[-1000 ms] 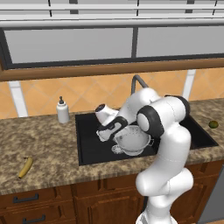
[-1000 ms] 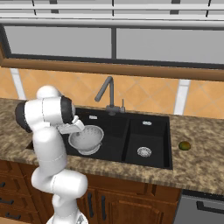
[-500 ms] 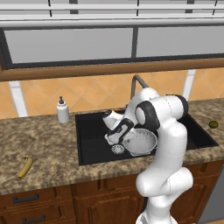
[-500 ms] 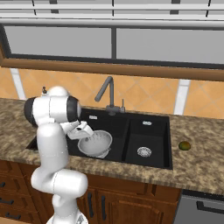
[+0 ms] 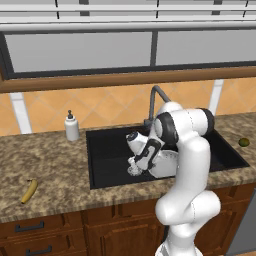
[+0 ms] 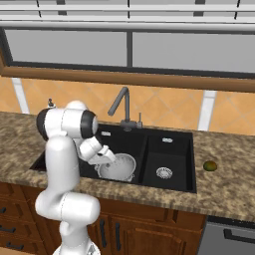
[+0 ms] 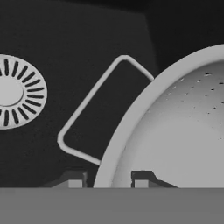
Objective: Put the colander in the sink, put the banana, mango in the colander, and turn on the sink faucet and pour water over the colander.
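The colander (image 7: 175, 131) is held low in the sink (image 5: 107, 150) beside the drain (image 7: 15, 92), its rim pinched between the gripper (image 7: 107, 178) fingers, apparently for setting down.

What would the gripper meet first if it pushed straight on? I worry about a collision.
Probably the colander rim, already between the gripper's fingertips; beyond it the black sink floor. Depth is unclear.
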You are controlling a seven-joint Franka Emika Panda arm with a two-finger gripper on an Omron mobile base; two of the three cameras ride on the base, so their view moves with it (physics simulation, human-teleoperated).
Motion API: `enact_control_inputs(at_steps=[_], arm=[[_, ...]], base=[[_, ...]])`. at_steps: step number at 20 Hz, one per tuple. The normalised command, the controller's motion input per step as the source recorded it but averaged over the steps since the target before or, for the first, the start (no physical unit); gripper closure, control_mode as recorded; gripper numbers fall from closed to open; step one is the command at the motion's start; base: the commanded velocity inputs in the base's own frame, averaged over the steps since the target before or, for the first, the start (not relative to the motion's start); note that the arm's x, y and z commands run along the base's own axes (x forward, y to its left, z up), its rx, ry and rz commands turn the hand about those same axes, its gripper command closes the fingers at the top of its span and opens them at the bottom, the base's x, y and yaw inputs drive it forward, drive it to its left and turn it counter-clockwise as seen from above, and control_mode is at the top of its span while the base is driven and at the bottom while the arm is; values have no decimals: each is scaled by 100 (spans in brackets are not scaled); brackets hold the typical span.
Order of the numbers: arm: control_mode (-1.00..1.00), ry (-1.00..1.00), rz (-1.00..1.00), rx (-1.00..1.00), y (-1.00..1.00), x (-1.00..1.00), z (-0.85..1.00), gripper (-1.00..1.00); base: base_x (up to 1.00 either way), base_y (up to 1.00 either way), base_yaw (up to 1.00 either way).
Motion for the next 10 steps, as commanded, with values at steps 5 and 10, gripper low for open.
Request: enact_control_inputs(at_steps=[5, 10], arm=[[-100, -9, 0, 4, -17, -12, -55, 100], [-100, -11, 1, 16, -12, -67, -39, 100]], base=[[0, 0, 0], [0, 0, 0]])
